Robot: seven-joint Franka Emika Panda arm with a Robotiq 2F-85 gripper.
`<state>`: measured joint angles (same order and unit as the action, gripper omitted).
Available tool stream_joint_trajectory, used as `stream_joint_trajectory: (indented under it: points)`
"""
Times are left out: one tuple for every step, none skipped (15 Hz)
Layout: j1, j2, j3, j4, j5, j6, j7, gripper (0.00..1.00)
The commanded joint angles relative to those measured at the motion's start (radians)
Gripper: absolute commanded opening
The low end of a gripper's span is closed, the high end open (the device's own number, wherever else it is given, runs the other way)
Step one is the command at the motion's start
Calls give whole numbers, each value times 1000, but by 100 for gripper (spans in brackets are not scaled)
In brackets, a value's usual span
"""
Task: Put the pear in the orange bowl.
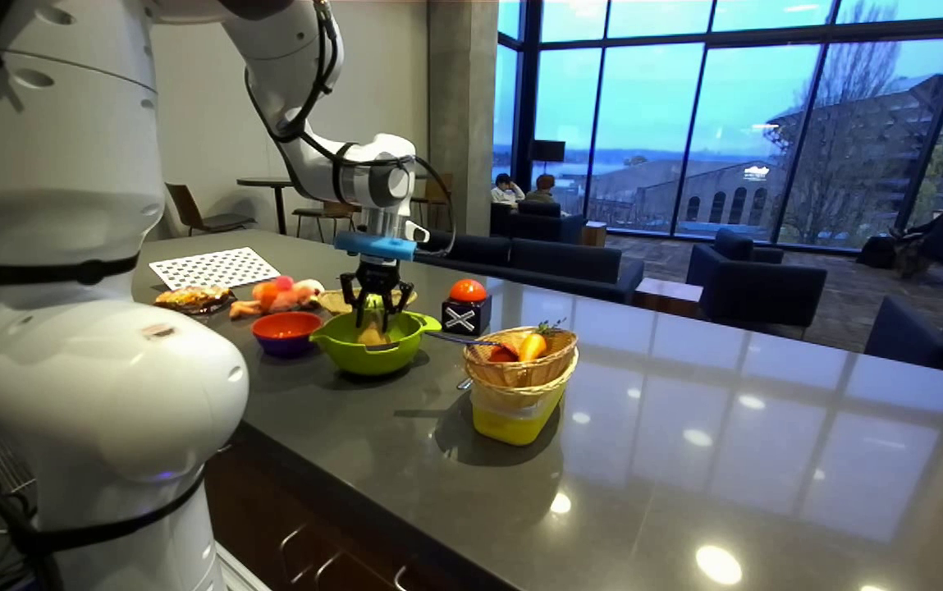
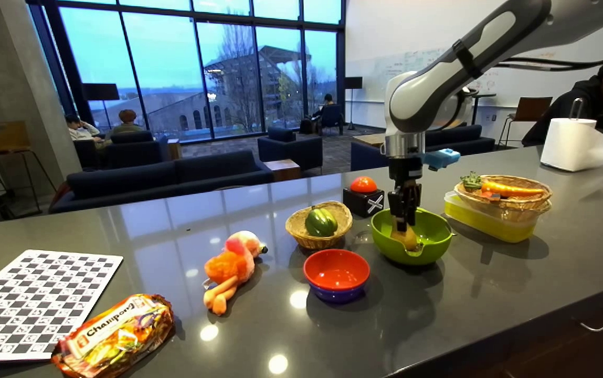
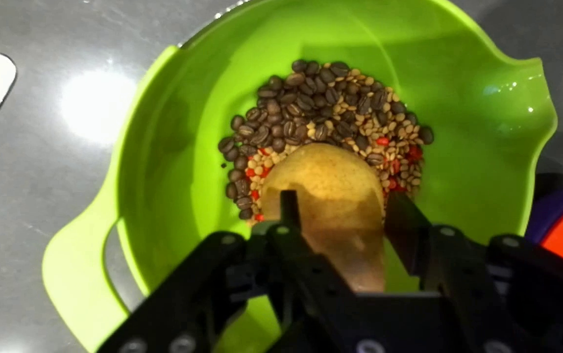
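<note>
In both exterior views, bluish daylight comes through tall windows (image 1: 635, 123) high in the frame and reflects off the glossy dark countertop (image 2: 291, 331), dotted with round white glare. The wrist view has a blown-out reflection at upper left; at bottom, the black gripper (image 3: 344, 211) is out of focus. The pear (image 3: 330, 181), mid-frame, is half shaded.

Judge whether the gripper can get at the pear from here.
Likely yes: the gripper reaches into the uncovered green bowl, right at the pear, and the beans show beside it, not on top; contact is unclear.
</note>
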<state>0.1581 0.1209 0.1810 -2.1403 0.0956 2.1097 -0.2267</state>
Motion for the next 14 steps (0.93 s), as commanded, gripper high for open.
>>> stream_joint_trajectory:
  points:
    - [-6,-21,-3,-19,-4,21,-28,20]
    - [-6,-23,-3,-19,-5,23,-27,19]
    - [-7,-23,-4,-19,-7,27,-28,67]
    - [-6,-25,-4,-20,-7,27,-27,67]
    - [-6,-23,-4,-20,-8,28,-29,70]
    - [-6,-23,-4,-20,-8,29,-32,75]
    - [-6,-23,-4,-21,-8,30,-35,82]
    - [-7,-20,-4,-20,-9,34,-42,88]
    - [-8,-18,-4,-20,-9,37,-47,95]
    - [-8,-16,-4,-20,-7,40,-51,99]
    - [-9,-13,-4,-20,-7,45,-60,100]
    - [-10,-11,-4,-20,-4,50,-70,100]
    - [-11,-8,-5,-20,-4,57,-80,100]
    - [-13,-3,-5,-19,0,64,-94,100]
